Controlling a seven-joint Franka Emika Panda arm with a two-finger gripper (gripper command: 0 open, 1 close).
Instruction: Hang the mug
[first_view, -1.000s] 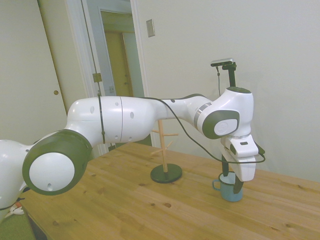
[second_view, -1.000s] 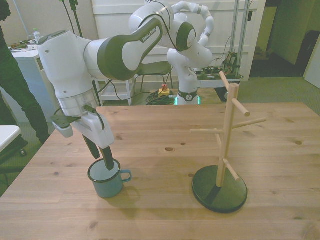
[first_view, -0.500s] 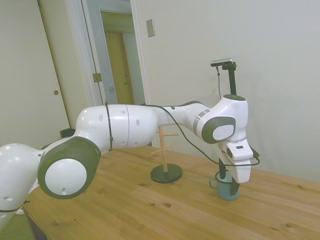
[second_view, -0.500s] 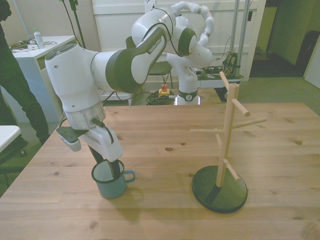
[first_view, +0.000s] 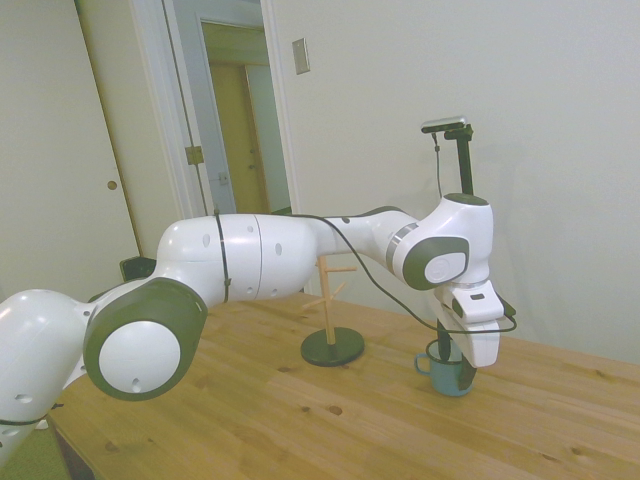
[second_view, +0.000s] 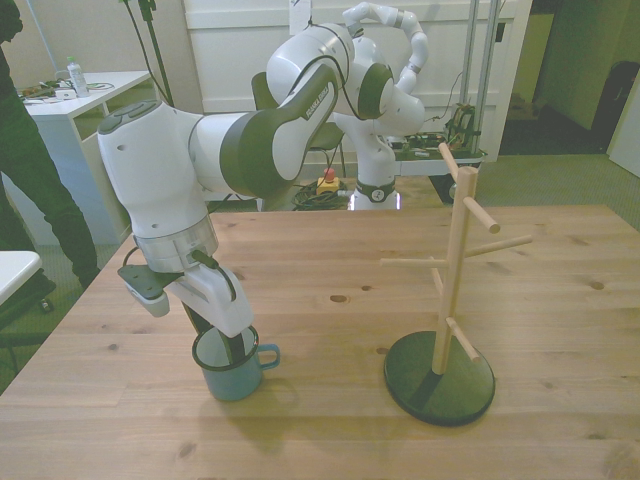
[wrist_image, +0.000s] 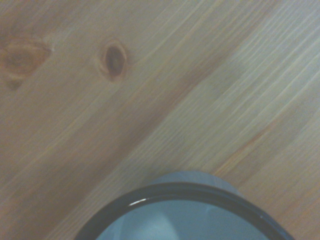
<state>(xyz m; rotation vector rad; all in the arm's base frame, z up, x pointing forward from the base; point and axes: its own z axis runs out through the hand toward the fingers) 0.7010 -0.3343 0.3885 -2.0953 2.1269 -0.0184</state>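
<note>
One claw (second_view: 238, 352) finger dips inside the mug (second_view: 232, 365), set to pinch its wall; the claw is still open. Mug stands on the table (second_view: 330, 430), well apart from the rack (second_view: 447, 300).

Mug (second_view: 232, 370) stands on table (second_view: 330, 430), front view's left of rack (second_view: 445, 340).

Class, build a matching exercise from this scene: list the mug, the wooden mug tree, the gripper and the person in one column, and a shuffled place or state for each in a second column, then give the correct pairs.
Column 1
1. mug
2. mug tree
3. gripper
4. person

Column 2
A. on a dark round base
B. beside the table, at the front view's left edge
C. upright on the table, light blue
D. reaching down into the mug

Pairs: 1-C, 2-A, 3-D, 4-B
</note>
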